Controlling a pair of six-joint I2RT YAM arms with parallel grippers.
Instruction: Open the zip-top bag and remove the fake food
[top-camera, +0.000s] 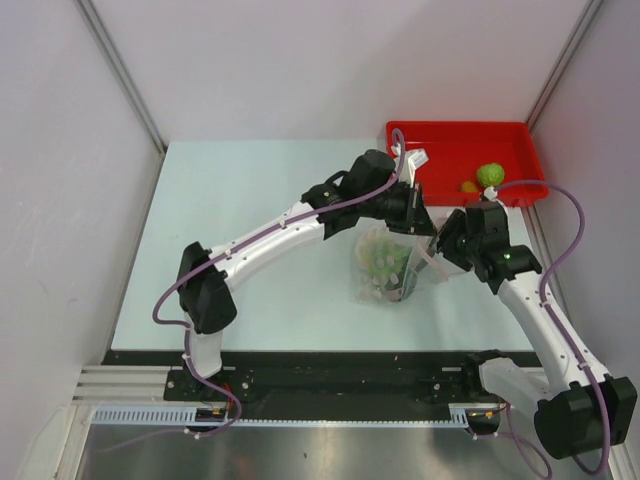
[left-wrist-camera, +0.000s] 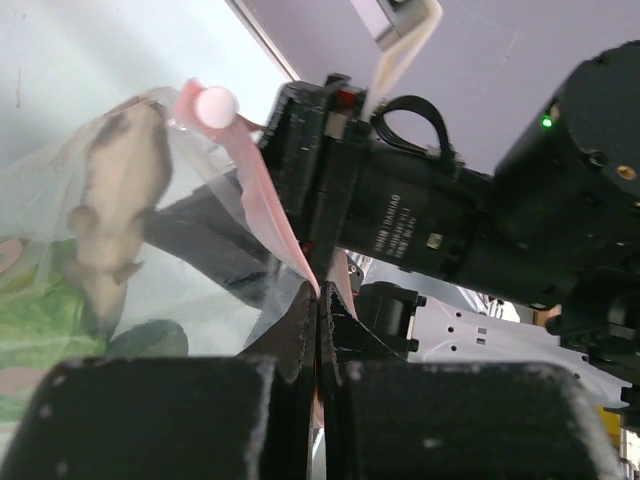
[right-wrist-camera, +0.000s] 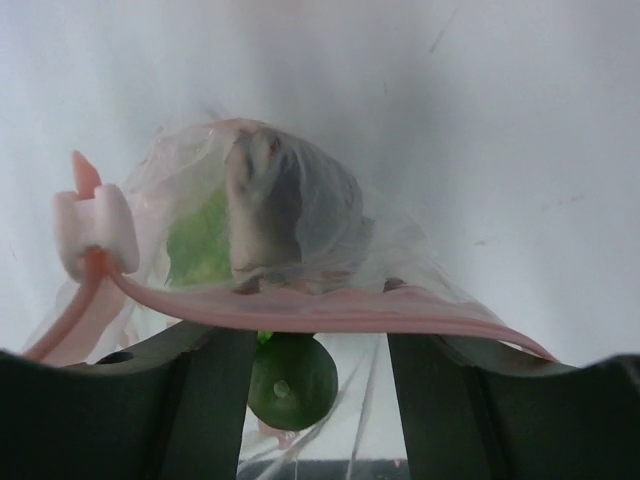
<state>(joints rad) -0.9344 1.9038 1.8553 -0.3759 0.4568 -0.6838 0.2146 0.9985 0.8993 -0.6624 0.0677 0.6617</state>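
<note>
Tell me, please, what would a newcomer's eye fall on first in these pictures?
First, the left arm and right arm meeting over the clear zip-top bag, right of centre in the top view, with a grey fish showing through it. In the left wrist view the left arm's jaws are shut on its pink zip strip. Then the red tray at the far right corner, holding a light green fruit.
</note>
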